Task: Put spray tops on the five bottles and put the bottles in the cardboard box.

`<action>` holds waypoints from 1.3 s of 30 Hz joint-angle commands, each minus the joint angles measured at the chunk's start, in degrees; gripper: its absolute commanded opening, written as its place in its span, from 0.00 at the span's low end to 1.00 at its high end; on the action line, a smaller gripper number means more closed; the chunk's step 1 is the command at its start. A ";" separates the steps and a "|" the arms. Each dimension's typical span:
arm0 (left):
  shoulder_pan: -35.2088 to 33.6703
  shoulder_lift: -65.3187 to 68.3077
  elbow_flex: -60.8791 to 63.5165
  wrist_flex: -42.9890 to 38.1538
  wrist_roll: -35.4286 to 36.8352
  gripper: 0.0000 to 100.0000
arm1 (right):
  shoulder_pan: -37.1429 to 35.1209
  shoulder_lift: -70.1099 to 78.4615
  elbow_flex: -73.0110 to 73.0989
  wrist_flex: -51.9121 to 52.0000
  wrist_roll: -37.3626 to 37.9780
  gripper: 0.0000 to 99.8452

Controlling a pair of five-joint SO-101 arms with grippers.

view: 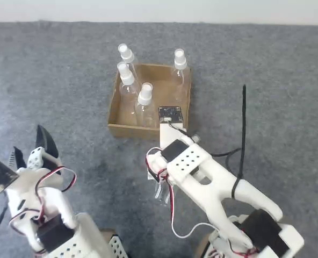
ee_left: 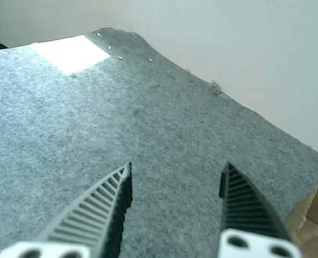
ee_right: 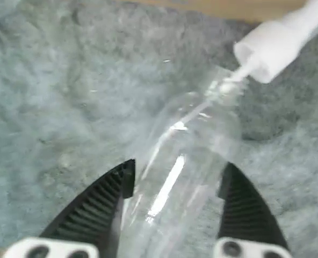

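The bench is covered in grey felt that runs to a pale wall at its far edge. An open cardboard box sits on it at the middle, toward the far side. Just near of the box is a clear bottle, its white spray top pointing toward the box; whether it rests on the felt cannot be told. A black cable runs right of the box.

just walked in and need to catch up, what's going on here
The right gripper is open around a bottle with its spray top only part way in, lying on the carpet in front of the cardboard box. Four topped bottles stand at the box. The left gripper is open and empty.
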State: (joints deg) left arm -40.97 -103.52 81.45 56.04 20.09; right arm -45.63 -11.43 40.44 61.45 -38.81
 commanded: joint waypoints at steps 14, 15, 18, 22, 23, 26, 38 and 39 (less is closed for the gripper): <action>0.26 -0.97 -0.48 -2.29 0.70 0.25 | 6.37 -16.84 -1.41 15.16 13.98 0.01; 0.26 -0.97 -0.48 -2.29 0.70 0.25 | 6.29 -18.68 -1.41 16.31 15.12 0.01; 0.26 -0.97 -0.48 -2.29 0.70 0.25 | 6.20 -24.40 -1.41 18.68 18.73 0.01; 0.26 -0.97 -0.48 -2.29 0.70 0.25 | 6.20 -31.60 -1.41 19.47 21.89 0.01; 0.26 -0.97 -0.48 -2.29 0.70 0.25 | 6.20 -32.92 -1.41 19.47 22.07 0.01; 0.26 -0.97 -0.48 -2.29 0.70 0.25 | 5.32 -36.18 -1.41 19.47 22.42 0.01; 0.26 -0.97 -0.40 -2.29 0.62 0.25 | -1.27 -43.74 -1.41 21.93 30.15 0.01; 0.26 -0.97 -0.40 -2.29 0.62 0.25 | -1.27 -44.44 -1.41 21.93 31.12 0.01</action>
State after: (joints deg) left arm -40.88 -103.52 81.54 55.43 20.09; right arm -46.59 -52.13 40.62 82.99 -11.91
